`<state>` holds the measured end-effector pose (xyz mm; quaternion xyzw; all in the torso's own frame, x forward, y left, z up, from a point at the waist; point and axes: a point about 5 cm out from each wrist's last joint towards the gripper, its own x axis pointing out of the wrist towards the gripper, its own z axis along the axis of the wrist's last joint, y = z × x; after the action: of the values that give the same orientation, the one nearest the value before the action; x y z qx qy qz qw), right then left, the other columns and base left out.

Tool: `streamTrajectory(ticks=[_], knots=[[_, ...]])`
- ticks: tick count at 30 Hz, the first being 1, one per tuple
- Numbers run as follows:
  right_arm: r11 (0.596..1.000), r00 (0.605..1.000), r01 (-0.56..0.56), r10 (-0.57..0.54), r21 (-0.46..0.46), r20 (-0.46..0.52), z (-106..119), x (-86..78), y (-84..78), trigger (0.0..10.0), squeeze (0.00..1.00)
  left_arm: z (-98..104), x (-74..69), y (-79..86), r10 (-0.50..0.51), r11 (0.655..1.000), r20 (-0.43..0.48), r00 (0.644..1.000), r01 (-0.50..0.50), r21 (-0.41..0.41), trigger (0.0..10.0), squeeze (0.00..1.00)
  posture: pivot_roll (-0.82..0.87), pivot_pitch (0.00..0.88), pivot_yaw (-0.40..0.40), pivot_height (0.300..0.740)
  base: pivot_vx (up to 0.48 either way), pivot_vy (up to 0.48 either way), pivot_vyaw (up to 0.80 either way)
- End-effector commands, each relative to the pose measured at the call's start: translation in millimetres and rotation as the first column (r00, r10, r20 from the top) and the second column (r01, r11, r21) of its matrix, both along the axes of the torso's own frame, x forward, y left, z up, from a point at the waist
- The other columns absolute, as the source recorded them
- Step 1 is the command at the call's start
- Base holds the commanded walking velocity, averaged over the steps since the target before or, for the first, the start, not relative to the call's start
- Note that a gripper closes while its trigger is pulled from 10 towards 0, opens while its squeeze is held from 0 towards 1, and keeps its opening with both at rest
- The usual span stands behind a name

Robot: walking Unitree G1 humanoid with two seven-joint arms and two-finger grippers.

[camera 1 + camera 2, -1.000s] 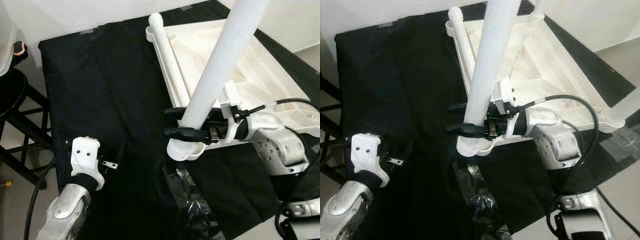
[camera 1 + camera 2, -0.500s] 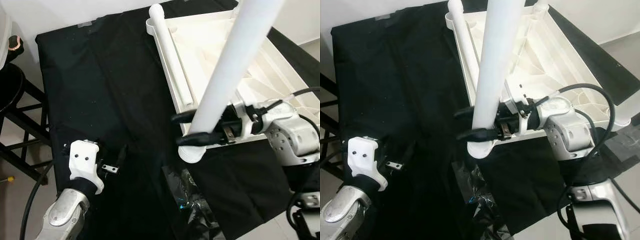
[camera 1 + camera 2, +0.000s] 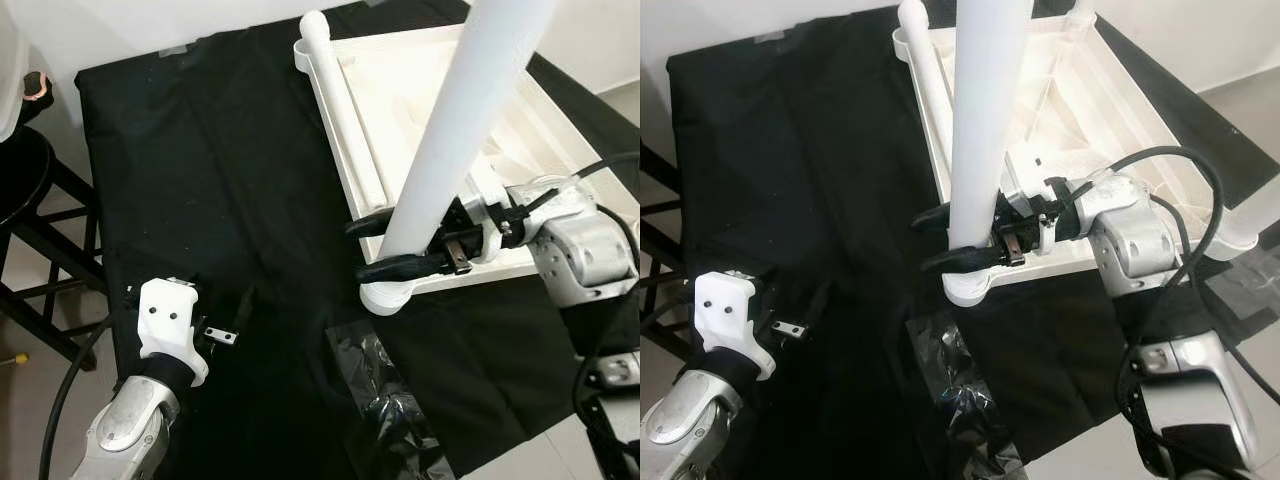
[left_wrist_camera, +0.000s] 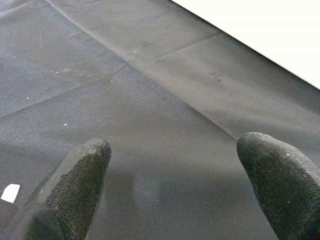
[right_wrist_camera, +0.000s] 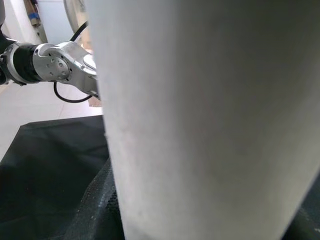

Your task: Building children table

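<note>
**Leg now seated upright in the corner socket**

Straightened since a second ago, the white table leg [image 3: 445,150] stands in the near corner socket of the upturned white tabletop [image 3: 1080,120], on the black cloth [image 3: 200,180]. Right end effector [image 3: 372,247] clamps the leg just above that socket. Left end effector [image 4: 175,185] hovers over the cloth, fingers apart, well away from the tabletop.

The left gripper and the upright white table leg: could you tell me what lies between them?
Bare black cloth; the left eye view shows it between the left gripper and the table leg.
</note>
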<state>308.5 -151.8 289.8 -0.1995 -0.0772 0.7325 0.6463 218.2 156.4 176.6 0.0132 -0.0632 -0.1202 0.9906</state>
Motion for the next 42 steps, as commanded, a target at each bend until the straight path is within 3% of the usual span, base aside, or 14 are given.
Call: streamTrajectory(ticks=[1, 12, 23, 42], knots=[[0.999, 0.998, -0.01, 0.008, -0.038, -0.055, -12.5, 2.4, 3.1, 10.0, 0.0, -0.3, -2.2, 0.5, 0.004, 1.0, -0.002, 1.0, -0.004, -0.009, 10.0, 0.0, 0.02, 0.34, 0.024, 0.74, 0.0, 0.0, 0.0], [0.995, 0.992, -0.076, 0.068, -0.066, -0.107, -20.7, 3.6, 11.2, 10.0, 0.0, 1.1, -2.5, 1.2, 0.006, 1.0, 0.003, 1.0, -0.006, -0.01, 10.0, 0.0, 0.02, 0.353, 0.024, 0.74, 0.0, 0.0, 0.0], [0.996, 0.995, -0.03, 0.022, -0.081, -0.096, -15.3, 12.5, 0.0, 10.0, 0.0, 1.9, -2.5, 2.5, 0.006, 1.0, 0.004, 1.0, -0.006, -0.009, 10.0, 0.0, 0.02, 0.365, 0.033, 0.74, 0.0, 0.0, 0.0], [0.988, 0.984, -0.105, 0.087, -0.115, -0.156, -27.5, -0.9, 2.2, 10.0, 0.0, 2.7, -1.3, 3.5, 0.009, 1.0, 0.006, 1.0, -0.009, -0.005, 10.0, 0.0, 0.02, 0.366, 0.035, 0.74, 0.0, 0.0, 0.0]])
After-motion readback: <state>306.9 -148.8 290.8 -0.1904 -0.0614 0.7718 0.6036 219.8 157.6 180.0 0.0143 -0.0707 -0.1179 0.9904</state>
